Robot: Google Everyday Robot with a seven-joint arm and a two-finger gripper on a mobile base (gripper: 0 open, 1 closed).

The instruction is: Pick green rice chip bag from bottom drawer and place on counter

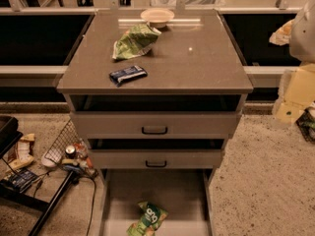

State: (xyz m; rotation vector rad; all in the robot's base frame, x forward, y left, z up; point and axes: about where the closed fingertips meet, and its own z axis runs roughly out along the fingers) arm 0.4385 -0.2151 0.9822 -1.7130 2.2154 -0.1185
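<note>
The green rice chip bag (147, 220) lies on the floor of the open bottom drawer (162, 191), near its front edge and a little left of centre. It is bright green with white letters on a dark logo. The counter (197, 68) is the grey-brown slab on top of the drawer unit. My gripper is in view. It is the pale rounded shape (304, 31) at the right edge, level with the counter and far from the bag.
On the counter lie a paler green-and-white bag (135, 41), a dark blue wrapper bar (128, 74) and a pale bowl (157, 16). Two shut drawer fronts (155, 130) sit above the open drawer. A wire basket, cans and cables (69, 154) clutter the floor left; the yellowish shape at right is my gripper.
</note>
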